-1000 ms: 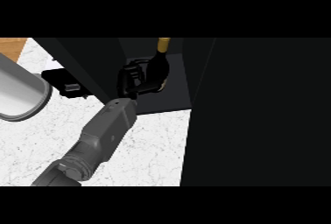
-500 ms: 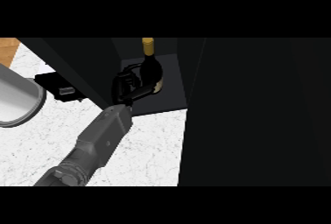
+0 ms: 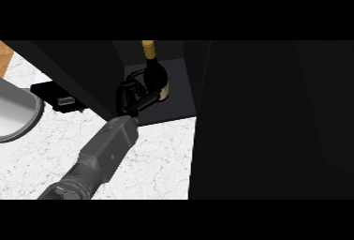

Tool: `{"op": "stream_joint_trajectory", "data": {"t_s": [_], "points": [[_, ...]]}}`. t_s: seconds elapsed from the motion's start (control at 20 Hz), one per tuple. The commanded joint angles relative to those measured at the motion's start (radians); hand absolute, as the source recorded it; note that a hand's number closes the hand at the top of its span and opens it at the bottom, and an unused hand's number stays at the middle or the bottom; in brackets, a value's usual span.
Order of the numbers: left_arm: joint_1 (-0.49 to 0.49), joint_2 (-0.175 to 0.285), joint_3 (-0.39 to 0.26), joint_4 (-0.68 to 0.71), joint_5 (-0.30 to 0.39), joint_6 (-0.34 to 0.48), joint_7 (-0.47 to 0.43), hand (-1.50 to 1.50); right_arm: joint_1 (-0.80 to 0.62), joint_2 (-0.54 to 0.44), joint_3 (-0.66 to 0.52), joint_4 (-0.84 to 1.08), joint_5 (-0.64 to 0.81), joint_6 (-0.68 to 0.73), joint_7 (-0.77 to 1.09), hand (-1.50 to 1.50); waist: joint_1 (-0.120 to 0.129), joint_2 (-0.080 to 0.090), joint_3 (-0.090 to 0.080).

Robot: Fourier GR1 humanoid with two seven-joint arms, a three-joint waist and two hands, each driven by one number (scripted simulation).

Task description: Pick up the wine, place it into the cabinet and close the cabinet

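One dark cabinet (image 3: 276,117) takes up most of the view. Its black front fills the whole right side, and a slanted panel of it crosses the upper left. Between the two is an opening with a slightly paler dark floor. The panels are so black that their edges and any handle are hard to make out. Below and to the left lies the white marbled counter (image 3: 159,159), partly covered by the cabinet. One grey forearm (image 3: 104,150) comes in from the lower left edge and slants up and to the right toward the opening; its elbow end is cut off at the bottom. At the left edge sits one grey round vessel (image 3: 14,117), with only part of its rim and inside showing. A thin strip of wood (image 3: 4,58) shows at the upper left corner. The one wine bottle (image 3: 155,70) is inside the cabinet opening. Its long axis runs nearly straight up the view, with the neck and yellow cap (image 3: 147,45) pointing to the top edge, away from the robot, and the base toward the forearm. A pale label (image 3: 165,92) shows on its lower right side, while the rest of its dark body blends into the shadow. I cannot tell whether it rests on the cabinet floor. The left hand (image 3: 131,96) is clasped round the lower body of the bottle from the left, black fingers on dark glass, so single fingers are hard to pick out. The other hand does not show. One small black box (image 3: 59,98) lies on the counter beside the slanted panel, between it and the vessel; what it is cannot be told.
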Motion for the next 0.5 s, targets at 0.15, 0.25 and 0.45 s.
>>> {"op": "stream_joint_trajectory", "data": {"t_s": [0.15,0.25,0.45], "points": [[0.021,-0.026,-0.04,0.021,0.019,0.037,0.021,1.5,0.008,0.001,0.002,-0.015,-0.037,0.015,0.009,-1.5,-0.021,0.012,-0.004],[-0.01,-0.026,-0.057,0.011,0.024,0.053,0.057,1.5,0.001,0.018,0.014,0.021,-0.005,0.007,-0.02,-1.5,-0.008,0.011,-0.004],[-0.011,-0.026,-0.054,0.01,0.048,0.087,0.043,1.5,0.003,0.003,-0.012,-0.015,-0.044,0.008,0.014,-1.5,-0.03,0.012,-0.004]]}}
